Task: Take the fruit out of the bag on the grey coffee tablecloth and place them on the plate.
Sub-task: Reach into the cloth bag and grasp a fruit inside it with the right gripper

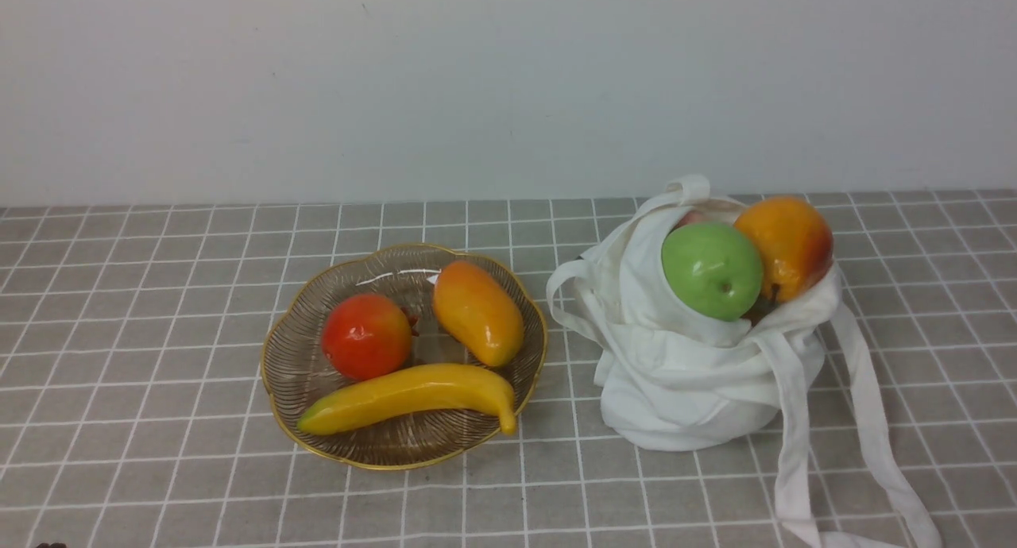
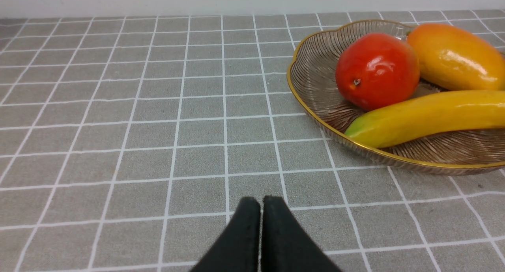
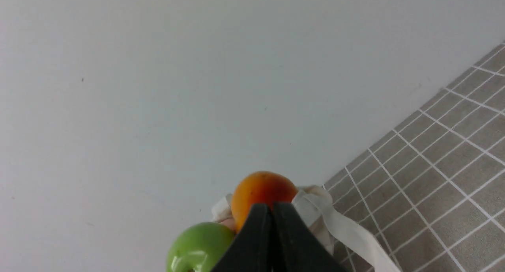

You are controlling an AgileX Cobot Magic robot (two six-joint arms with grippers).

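The grey coffee tablecloth (image 1: 159,484) lies open along my near edge, giving a free lane between the bag (image 1: 683,373) on the right and the plate (image 1: 413,446) on the left. The bag's straps (image 1: 874,437) trail near-right, and I'd steer clear of them. The green apple (image 1: 711,270) and orange-yellow fruit (image 1: 786,242) sit in the bag's mouth. My left gripper (image 2: 260,203) and right gripper (image 3: 272,207) are both pressed together and empty. The right one should spread before dropping onto the apple.

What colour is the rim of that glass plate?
Gold, edging the ribbed brownish glass plate; clearest in the left wrist view.
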